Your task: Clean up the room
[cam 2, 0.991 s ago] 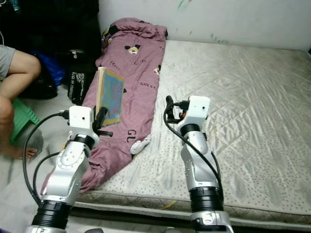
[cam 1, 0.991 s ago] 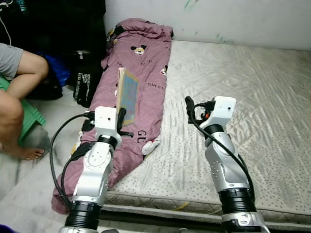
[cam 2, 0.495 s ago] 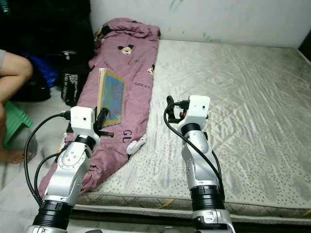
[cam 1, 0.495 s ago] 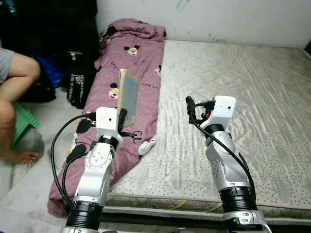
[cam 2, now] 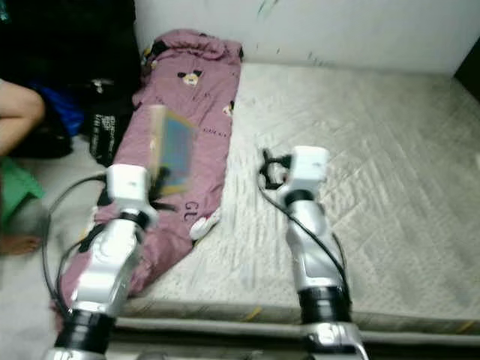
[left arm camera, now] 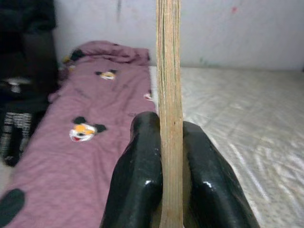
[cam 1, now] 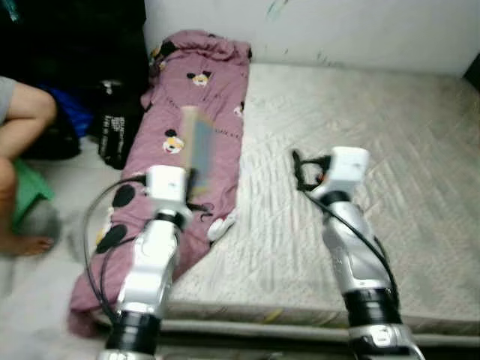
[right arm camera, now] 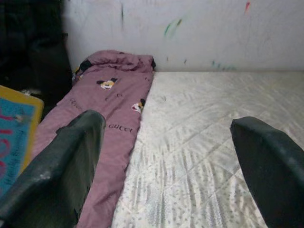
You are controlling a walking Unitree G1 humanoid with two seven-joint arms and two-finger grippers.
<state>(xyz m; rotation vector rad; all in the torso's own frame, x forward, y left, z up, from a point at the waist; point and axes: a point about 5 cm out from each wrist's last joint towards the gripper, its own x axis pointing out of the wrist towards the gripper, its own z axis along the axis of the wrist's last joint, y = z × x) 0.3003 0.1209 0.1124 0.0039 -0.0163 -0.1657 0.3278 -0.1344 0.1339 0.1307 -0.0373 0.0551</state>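
Note:
My left gripper (left arm camera: 164, 185) is shut on a thin book with a blue cover (cam 1: 199, 144), held upright and edge-on (left arm camera: 168, 95) above the pink quilt (cam 1: 191, 97). The quilt lies folded along the left side of the mattress (cam 1: 390, 127) and hangs over its near corner. My right gripper (right arm camera: 166, 166) is open with nothing between its fingers, raised over the middle of the mattress (right arm camera: 209, 123). Both eye views are blurred.
A person's bent leg (cam 1: 22, 120) and foot (cam 1: 26, 244) are on the left beside a green stool (cam 1: 22, 191). Dark bags (cam 1: 112, 127) stand on the floor between the person and the bed. A white wall (cam 1: 337, 30) runs behind the mattress.
The whole picture has shifted and blurred, so the camera has moved. The book stays in my left gripper and the right gripper stays open.

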